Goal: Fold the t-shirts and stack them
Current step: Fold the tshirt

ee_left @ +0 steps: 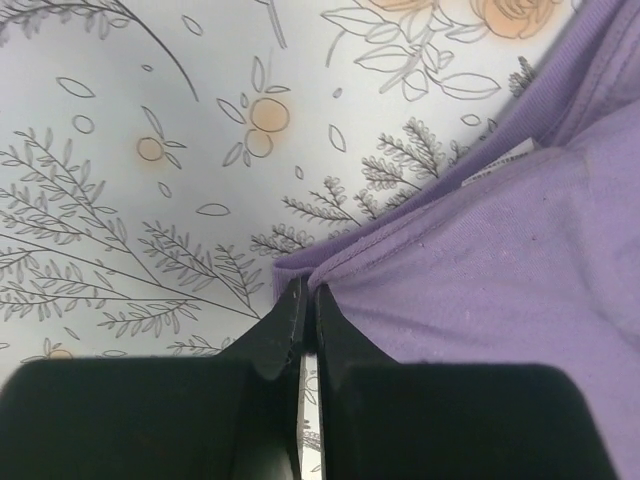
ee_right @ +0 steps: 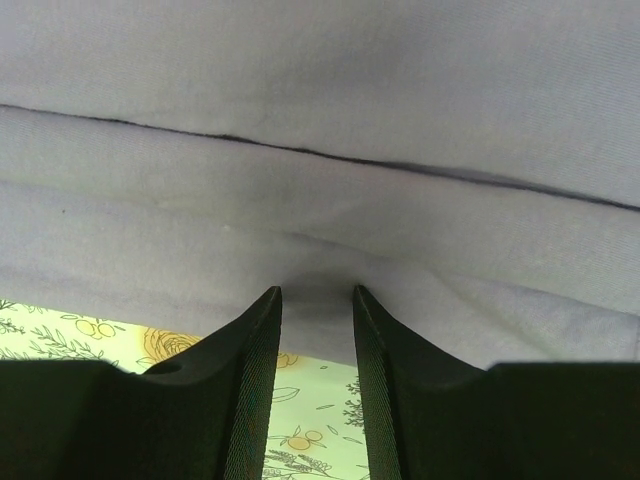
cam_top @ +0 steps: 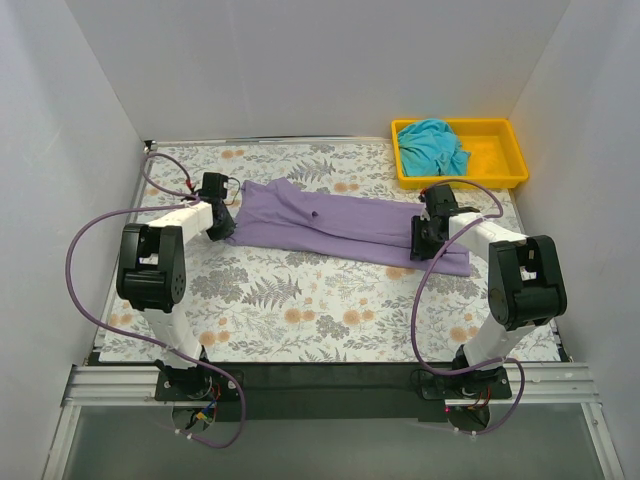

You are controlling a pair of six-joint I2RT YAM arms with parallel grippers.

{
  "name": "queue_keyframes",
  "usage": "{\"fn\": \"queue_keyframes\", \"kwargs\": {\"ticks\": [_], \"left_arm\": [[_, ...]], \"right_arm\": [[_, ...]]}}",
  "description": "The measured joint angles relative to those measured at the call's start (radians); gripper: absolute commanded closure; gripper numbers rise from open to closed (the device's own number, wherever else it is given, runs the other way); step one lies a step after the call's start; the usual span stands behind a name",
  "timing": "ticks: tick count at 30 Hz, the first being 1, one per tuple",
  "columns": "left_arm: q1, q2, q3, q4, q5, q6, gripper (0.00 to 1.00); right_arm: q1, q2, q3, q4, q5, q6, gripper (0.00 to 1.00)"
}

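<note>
The lavender t-shirt lies folded lengthwise in a long band across the middle of the floral table. My left gripper is at its left end, shut on the shirt's hem edge; the left wrist view shows the jaws pinching the purple cloth. My right gripper is at the shirt's right end. In the right wrist view its jaws stand apart with their tips against the cloth, the fold's edge bulging between them. The teal t-shirt lies crumpled in the tray.
A yellow plastic tray stands at the back right, just beyond the right gripper. White walls enclose the table on three sides. Purple cables loop beside both arms. The floral tablecloth shows in front of the shirt.
</note>
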Motion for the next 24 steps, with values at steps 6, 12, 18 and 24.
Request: {"fn": "queue_keyframes", "kwargs": {"ticks": [6, 12, 18, 24], "left_arm": [[0.014, -0.005, -0.001, -0.017, -0.026, 0.017, 0.83], [0.024, -0.02, 0.006, -0.085, -0.039, 0.04, 0.57], [0.026, -0.085, 0.035, -0.142, 0.004, 0.03, 0.49], [0.02, -0.18, 0.042, -0.143, 0.025, 0.016, 0.44]], "right_arm": [[-0.015, 0.0, -0.001, 0.013, 0.006, 0.001, 0.64], [-0.021, 0.0, -0.002, 0.016, 0.02, 0.005, 0.64], [-0.021, 0.0, -0.002, 0.017, 0.029, 0.012, 0.64], [-0.021, 0.014, 0.022, 0.016, 0.058, 0.019, 0.64]]}}
